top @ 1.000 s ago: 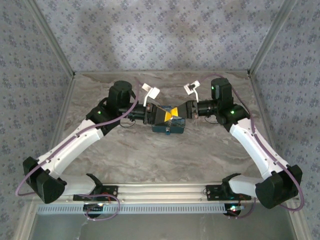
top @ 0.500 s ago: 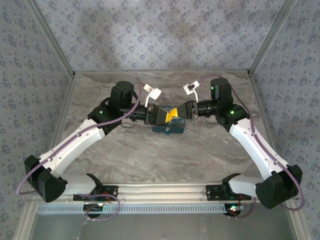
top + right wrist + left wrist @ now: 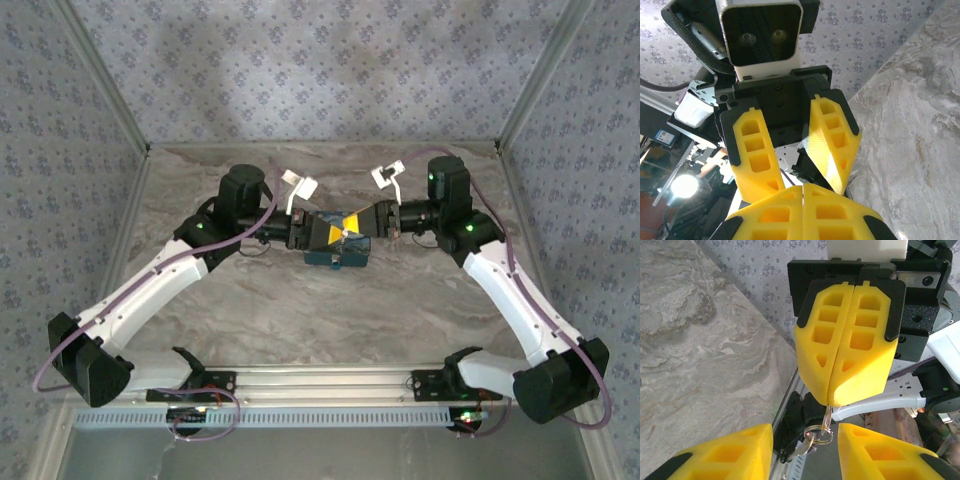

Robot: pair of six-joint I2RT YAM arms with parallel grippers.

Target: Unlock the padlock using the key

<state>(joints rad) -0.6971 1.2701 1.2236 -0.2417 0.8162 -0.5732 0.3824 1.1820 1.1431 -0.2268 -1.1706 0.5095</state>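
Note:
Both grippers meet tip to tip above the middle of the table. My right gripper (image 3: 358, 224) (image 3: 832, 399) (image 3: 803, 189) is shut, its yellow fingers pressed together on the key (image 3: 827, 415), whose thin metal end sticks out of the tips. A key ring (image 3: 816, 434) dangles from it. My left gripper (image 3: 322, 232) (image 3: 805, 442) faces it with jaws open, one finger on each side of the ring and touching nothing. In the right wrist view the left fingers (image 3: 756, 150) stand spread apart. The blue box (image 3: 336, 257) lies on the table just below the grippers.
The marble table (image 3: 330, 320) is walled by patterned panels at the back and sides. An aluminium rail (image 3: 330, 380) with the arm bases runs along the near edge. Cables loop off both arms.
My left gripper's jaws have spread apart from the key. The right arm has drawn back slightly to the right, still shut on the key.

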